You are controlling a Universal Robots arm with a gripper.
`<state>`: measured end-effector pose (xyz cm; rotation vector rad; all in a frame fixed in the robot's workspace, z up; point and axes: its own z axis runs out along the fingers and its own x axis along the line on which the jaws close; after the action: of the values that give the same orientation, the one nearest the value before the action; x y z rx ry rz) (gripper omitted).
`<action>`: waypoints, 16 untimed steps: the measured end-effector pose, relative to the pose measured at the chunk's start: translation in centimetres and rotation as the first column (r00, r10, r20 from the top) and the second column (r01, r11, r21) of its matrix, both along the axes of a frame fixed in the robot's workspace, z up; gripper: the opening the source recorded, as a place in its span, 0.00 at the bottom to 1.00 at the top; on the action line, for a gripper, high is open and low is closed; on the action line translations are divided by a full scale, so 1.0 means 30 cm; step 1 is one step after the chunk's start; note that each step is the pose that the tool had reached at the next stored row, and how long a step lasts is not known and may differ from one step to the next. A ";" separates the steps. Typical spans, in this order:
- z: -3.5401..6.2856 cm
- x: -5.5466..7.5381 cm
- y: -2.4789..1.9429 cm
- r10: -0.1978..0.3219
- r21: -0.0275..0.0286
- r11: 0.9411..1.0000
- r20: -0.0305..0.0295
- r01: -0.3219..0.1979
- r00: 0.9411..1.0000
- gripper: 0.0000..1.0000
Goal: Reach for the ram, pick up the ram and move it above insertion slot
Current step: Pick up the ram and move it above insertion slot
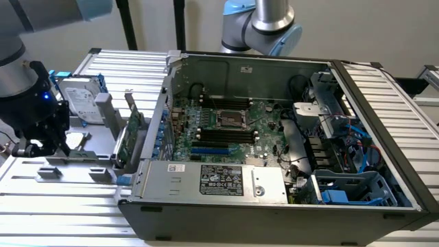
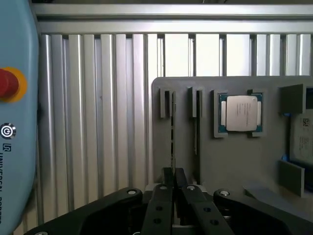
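One gripper point(image 2: 172, 172) around one upright ram point(image 2: 172, 132)

Pretty standard look: a brushed silver arm point(image 1: 10, 67) is seen, with pale blue caps point(image 1: 92, 7) fitted at the joints. A chunky black wrist block point(image 1: 34, 116) is mounted under it, and a small blue light point(image 1: 46, 95) is lit on its side. The end effector point(image 2: 173, 172) is done in matte black, with angular bars pinned by shiny silver screw heads point(image 2: 131, 192).

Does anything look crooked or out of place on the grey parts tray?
Nothing stands out. The ram is held straight above the tray, the processor sits square in its pocket, and the gripper lines up with the ram.
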<state>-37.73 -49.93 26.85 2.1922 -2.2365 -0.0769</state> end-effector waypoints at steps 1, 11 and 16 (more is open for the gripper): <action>0.015 0.005 0.000 0.000 0.000 1.000 0.000 0.000 1.000 0.13; 0.167 0.093 -0.002 0.000 0.001 1.000 0.000 0.000 1.000 0.13; 0.243 0.150 -0.003 0.000 0.002 1.000 0.000 0.000 1.000 0.13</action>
<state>-33.23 -50.02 34.14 2.1929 -2.2372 -0.0791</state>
